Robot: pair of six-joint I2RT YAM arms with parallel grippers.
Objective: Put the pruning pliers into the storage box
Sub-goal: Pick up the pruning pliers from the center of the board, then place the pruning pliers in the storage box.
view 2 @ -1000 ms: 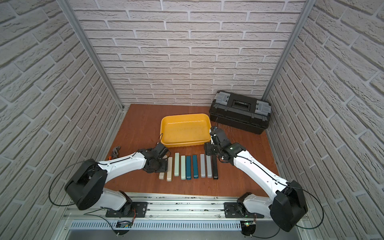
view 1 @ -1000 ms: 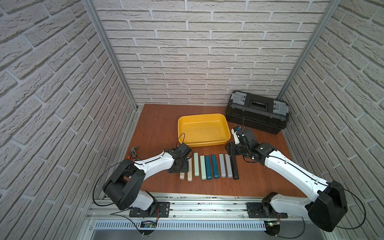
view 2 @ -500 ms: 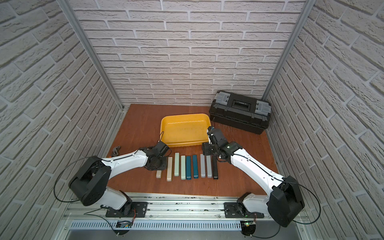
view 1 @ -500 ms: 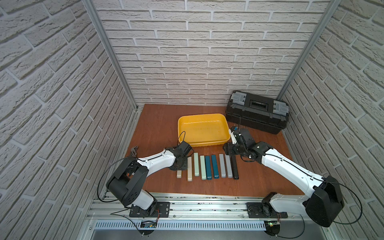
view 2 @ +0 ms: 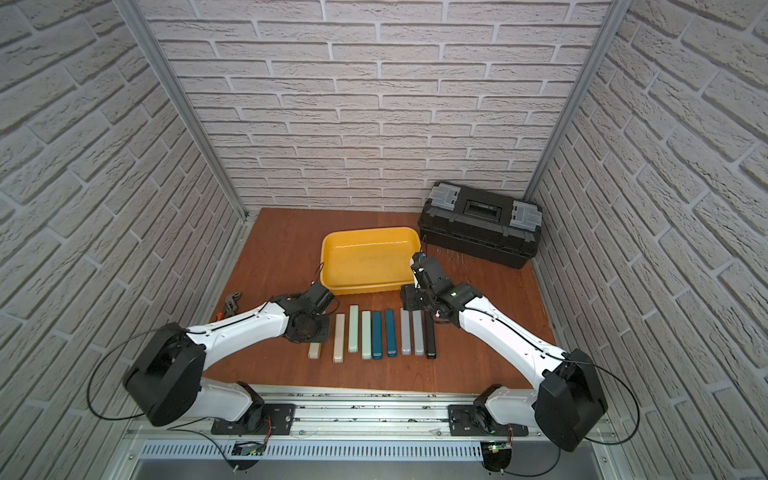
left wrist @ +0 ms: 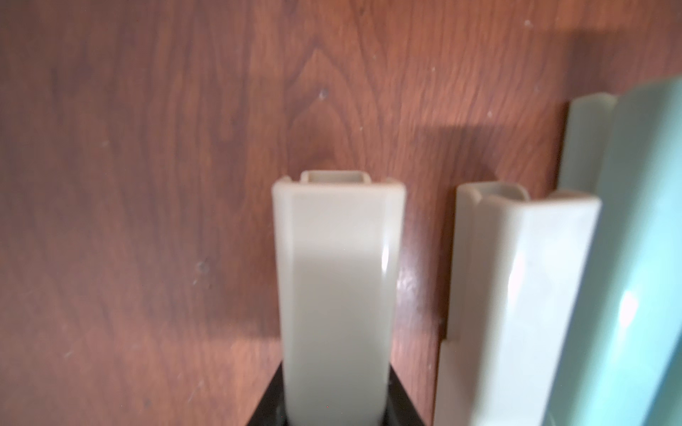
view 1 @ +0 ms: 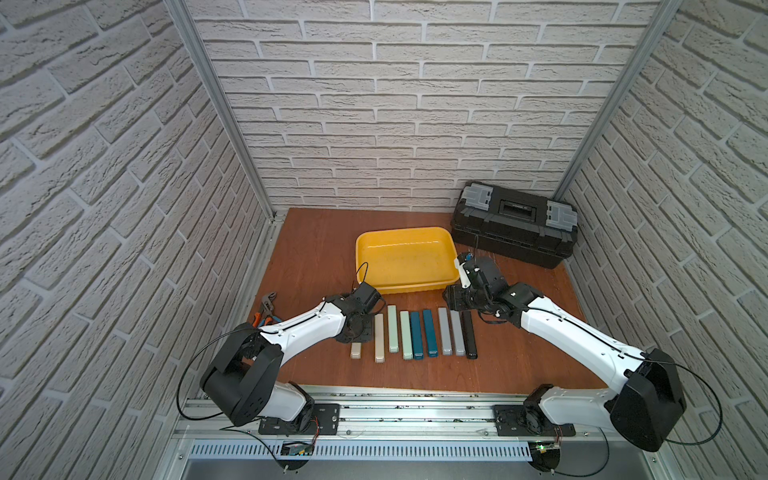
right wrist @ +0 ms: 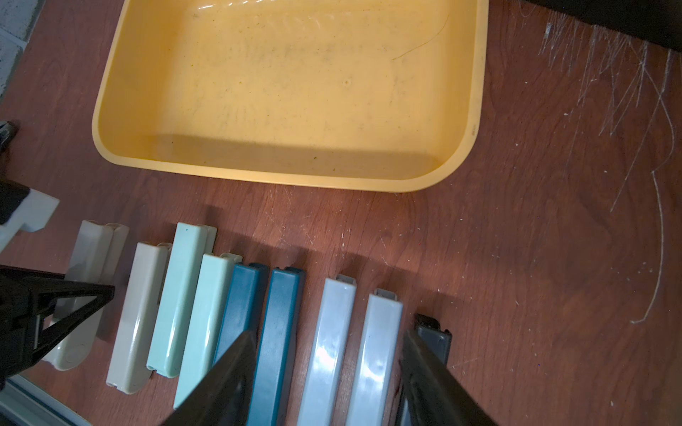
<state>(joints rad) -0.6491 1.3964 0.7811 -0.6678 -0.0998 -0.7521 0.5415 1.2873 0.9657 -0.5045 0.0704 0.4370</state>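
Left end effector: closed tight on the outermost beige bar, gripped partway along, with both ends of the bar showing in the right wrist view. Impossible to tell whether lifted off the desk or not. Right end effector: open, holding nothing, with fingers spread above the far ends of the bars at the right of the row.

Counted:
- Nine bars in all.
- Two beige, the gripped one and its neighbour.
- Two mint green.
- Two teal.
- Two grey.
- One black bar.
- One yellow tray.
- One black toolbox.
- Pliers with orange and blue handles, number hard to tell.

Bars side by side in one row, in the front half of the desk, about midway between its left and right edges. All nine outside the tray.

Gripped beige bar at the left end of the row, straight under the left end effector. Seen between the right fingers: one teal and both grey bars, with the black bar just beside the outer finger.

Long axes parallel, front to back across the desk, far ends pointing at the tray's front wall. First mint bar set slightly farther back than its neighbours.

Tray just behind the row, at mid desk. Toolbox in the back right corner. Pliers at the left edge.
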